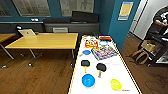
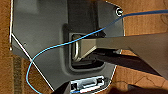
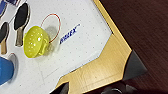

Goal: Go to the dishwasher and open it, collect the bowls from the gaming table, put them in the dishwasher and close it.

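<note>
The gaming table point(image 1: 125, 72) is a long white top with a yellowish edge, running away from me in the head view. Near its front end sit the bowls: a blue one point(image 1: 88, 80) and a yellow-green one point(image 1: 116, 84) to its right. In the right wrist view the yellow-green bowl point(image 3: 35, 42) has small holes, and the blue bowl point(image 3: 5, 70) shows beside it. Dark parts of my right gripper point(image 3: 90, 91) hover off the table's corner point(image 3: 105, 67), apart from both bowls. My left gripper point(image 2: 95, 89) hangs over the wooden floor. The dishwasher is out of view.
Two black paddles point(image 1: 85, 63) point(image 1: 101, 67), a small blue disc point(image 1: 86, 52) and colourful game boxes point(image 1: 103, 53) lie further along the white top. Yellow wood tables point(image 1: 45, 40) stand at the left. A person point(image 1: 161, 18) stands by cluttered furniture at the right. A teal wall point(image 1: 115, 25) is behind the table.
</note>
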